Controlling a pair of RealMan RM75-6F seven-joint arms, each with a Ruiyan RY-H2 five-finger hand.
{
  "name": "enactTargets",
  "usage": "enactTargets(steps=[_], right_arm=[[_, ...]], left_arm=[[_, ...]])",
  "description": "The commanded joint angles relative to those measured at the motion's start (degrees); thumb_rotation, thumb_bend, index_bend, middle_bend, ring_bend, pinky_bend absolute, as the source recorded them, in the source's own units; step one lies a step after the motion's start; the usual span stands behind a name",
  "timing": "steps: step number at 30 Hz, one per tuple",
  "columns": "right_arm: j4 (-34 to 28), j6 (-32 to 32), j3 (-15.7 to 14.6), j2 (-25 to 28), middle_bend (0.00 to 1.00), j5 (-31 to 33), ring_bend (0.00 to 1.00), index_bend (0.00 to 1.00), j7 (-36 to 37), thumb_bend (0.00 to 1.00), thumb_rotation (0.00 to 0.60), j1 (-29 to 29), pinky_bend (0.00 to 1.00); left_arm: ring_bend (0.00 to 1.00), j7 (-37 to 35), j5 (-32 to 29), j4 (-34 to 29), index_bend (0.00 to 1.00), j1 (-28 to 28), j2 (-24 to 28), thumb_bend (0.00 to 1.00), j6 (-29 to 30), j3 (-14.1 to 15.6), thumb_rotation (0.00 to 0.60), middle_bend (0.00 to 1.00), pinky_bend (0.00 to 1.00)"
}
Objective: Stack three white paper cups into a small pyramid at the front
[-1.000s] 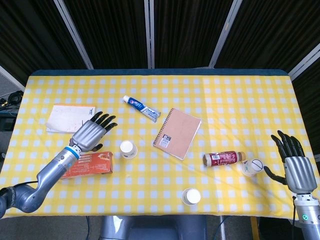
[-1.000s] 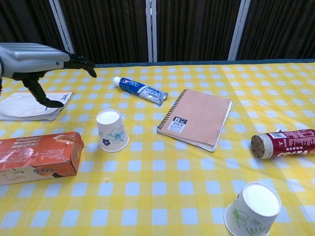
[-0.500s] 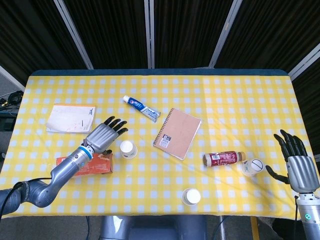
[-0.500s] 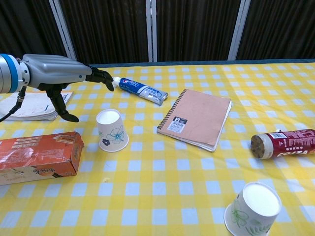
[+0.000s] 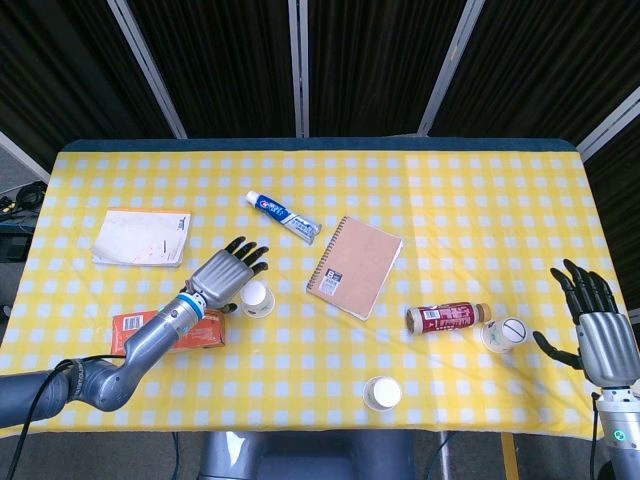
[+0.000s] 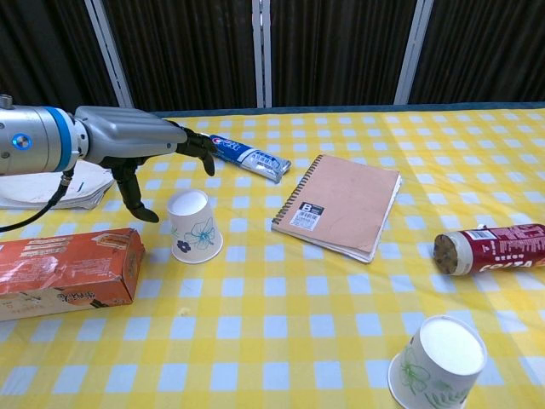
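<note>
Three white paper cups stand upside down on the yellow checked table. One cup [image 5: 257,298] [image 6: 193,226] is at centre left, one [image 5: 382,393] [image 6: 438,365] near the front edge, and one [image 5: 503,333] at the right beside the bottle. My left hand [image 5: 228,275] [image 6: 140,145] hovers just left of and above the centre-left cup, fingers spread, thumb hanging down beside the cup, holding nothing. My right hand [image 5: 595,325] is at the far right edge, fingers apart, empty, a little right of the third cup.
An orange box [image 5: 172,332] [image 6: 61,273] lies under my left forearm. A toothpaste tube [image 5: 284,216] [image 6: 241,154], a brown spiral notebook [image 5: 354,265] [image 6: 339,204], a red bottle on its side [image 5: 447,317] [image 6: 490,247] and a white booklet [image 5: 142,237] lie around.
My left hand has moved right, from over the orange box to right beside the centre-left cup. The right hand has stayed almost still. No cup has moved.
</note>
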Motion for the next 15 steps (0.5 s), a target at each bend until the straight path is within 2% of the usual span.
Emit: enactTargets(steps=[1, 4, 6, 8, 15], right_arm=[[0.0, 0.1, 0.0, 0.2, 0.00, 0.0, 0.00, 0.09, 0.4, 0.13, 0.600, -0.1, 0.00], [0.0, 0.2, 0.0, 0.3, 0.00, -0.1, 0.00, 0.09, 0.6, 0.13, 0.600, -0.1, 0.00], [0.0, 0.3, 0.0, 0.3, 0.00, -0.1, 0.00, 0.09, 0.7, 0.13, 0.600, -0.1, 0.00], [0.0, 0.4, 0.0, 0.3, 0.00, -0.2, 0.00, 0.09, 0.7, 0.13, 0.600, -0.2, 0.00], [-0.2, 0.6, 0.0, 0.3, 0.00, -0.4, 0.00, 0.09, 0.5, 0.13, 0.600, -0.3, 0.00]], left_arm=[[0.00, 1.5, -2.4, 1.3, 0.22, -1.6, -1.6, 0.21, 0.1, 0.6, 0.600, 0.00, 0.00], [0.00, 2.7, -3.8, 1.5, 0.30, -2.4, -2.4, 0.24, 1.1, 1.3, 0.600, 0.00, 0.00], [0.00, 3.0, -4.0, 1.4, 0.38, -2.5, -2.8, 0.31, 2.0, 1.5, 0.600, 0.00, 0.00], [0.00, 3.0, -3.8, 1.1, 0.41, -2.5, -3.2, 0.34, 3.3, 1.8, 0.600, 0.00, 0.00], [0.00, 0.8, 0.1, -0.2, 0.43, -1.7, -3.3, 0.35, 6.9, 1.4, 0.600, 0.00, 0.00]])
